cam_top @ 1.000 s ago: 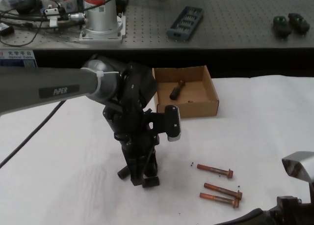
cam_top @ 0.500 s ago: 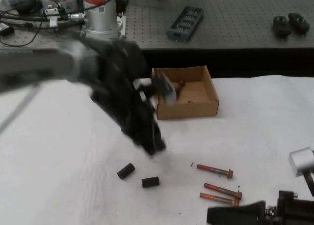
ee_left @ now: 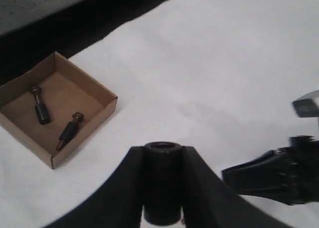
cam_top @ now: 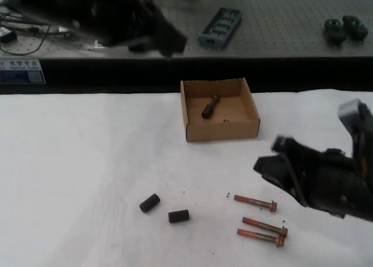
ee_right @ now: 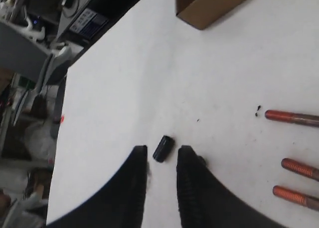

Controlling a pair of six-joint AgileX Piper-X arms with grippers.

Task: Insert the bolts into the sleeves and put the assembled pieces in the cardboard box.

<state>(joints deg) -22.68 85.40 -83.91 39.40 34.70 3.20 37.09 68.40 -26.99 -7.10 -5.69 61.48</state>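
The left hand hangs high above the white-covered surface. Its two fingers are pinching a black sleeve, which stands upright between them. Two loose sleeves lie on their sides on the surface, near each other but apart. They are well below the left hand, and one of them lies just beyond the right hand's fingertips. Next comes the open cardboard box, below and ahead of the left hand. Two assembled pieces lie apart on the floor of the box. Three copper-coloured bolts lie roughly parallel on the surface, just beside the right hand. The right hand hovers over the surface near the bolts, its fingers a little apart and empty.
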